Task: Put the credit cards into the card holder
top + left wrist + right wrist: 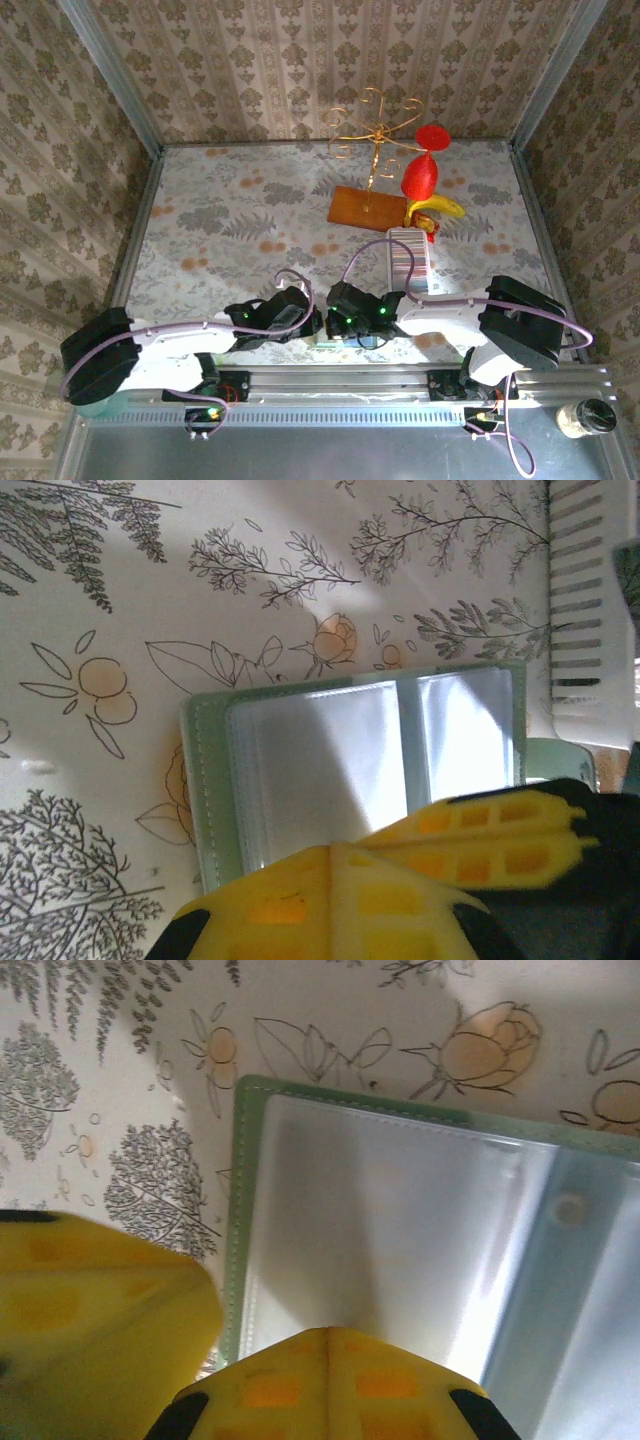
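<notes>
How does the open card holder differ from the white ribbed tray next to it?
Colour: the card holder has a pale green border; the white ribbed tray is all white.
Surface: the card holder has smooth glossy pockets; the tray has rows of ribs.
Shape: the tray is long and narrow; the card holder is a broader rectangle, lying open.
Both rest on the flowered table cover.

Both arms are extended low and angled inward from their bases, so that the left gripper [308, 326] and the right gripper [346, 322] are positioned close together near the centre. The yellow fingers [280, 905] of the left gripper are pressed tip against tip, jaws closed. The same closed state is shown by the right gripper [327, 1338].
</notes>
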Controlling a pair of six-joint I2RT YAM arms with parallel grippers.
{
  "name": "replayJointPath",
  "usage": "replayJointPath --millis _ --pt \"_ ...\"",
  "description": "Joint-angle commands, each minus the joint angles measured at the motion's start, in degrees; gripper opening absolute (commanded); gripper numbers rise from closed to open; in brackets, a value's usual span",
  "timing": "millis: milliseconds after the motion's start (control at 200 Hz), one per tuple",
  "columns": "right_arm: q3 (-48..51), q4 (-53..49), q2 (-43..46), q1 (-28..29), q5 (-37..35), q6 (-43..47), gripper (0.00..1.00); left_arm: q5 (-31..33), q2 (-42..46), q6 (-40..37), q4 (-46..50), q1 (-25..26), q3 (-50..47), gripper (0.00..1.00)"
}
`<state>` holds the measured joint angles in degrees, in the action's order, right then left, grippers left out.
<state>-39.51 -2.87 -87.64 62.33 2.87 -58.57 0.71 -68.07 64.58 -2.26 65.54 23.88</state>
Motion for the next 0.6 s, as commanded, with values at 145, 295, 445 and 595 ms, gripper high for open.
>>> replayJointPath --millis 145,295,445,595 --pt "0.22 2.4 0.56 0.6 0.59 -0.5 0.0 -4.31 -4.4 0.35 -6.76 -0.81 0.07 0.01" --pt "1.16 3.25 2.81 0.6 -0.53 0.11 0.0 -4.66 -6.12 0.89 -7.79 -0.85 -0.54 0.0" --pt "2.57 4.22 6.3 0.63 -1.89 1.47 0.02 -3.78 -5.87 0.66 -4.78 -0.85 -1.27 0.0" --pt "2.95 2.7 10.67 0.61 -2.87 2.94 0.09 -2.88 -5.22 0.2 -1.77 -0.85 -1.64 0.0"
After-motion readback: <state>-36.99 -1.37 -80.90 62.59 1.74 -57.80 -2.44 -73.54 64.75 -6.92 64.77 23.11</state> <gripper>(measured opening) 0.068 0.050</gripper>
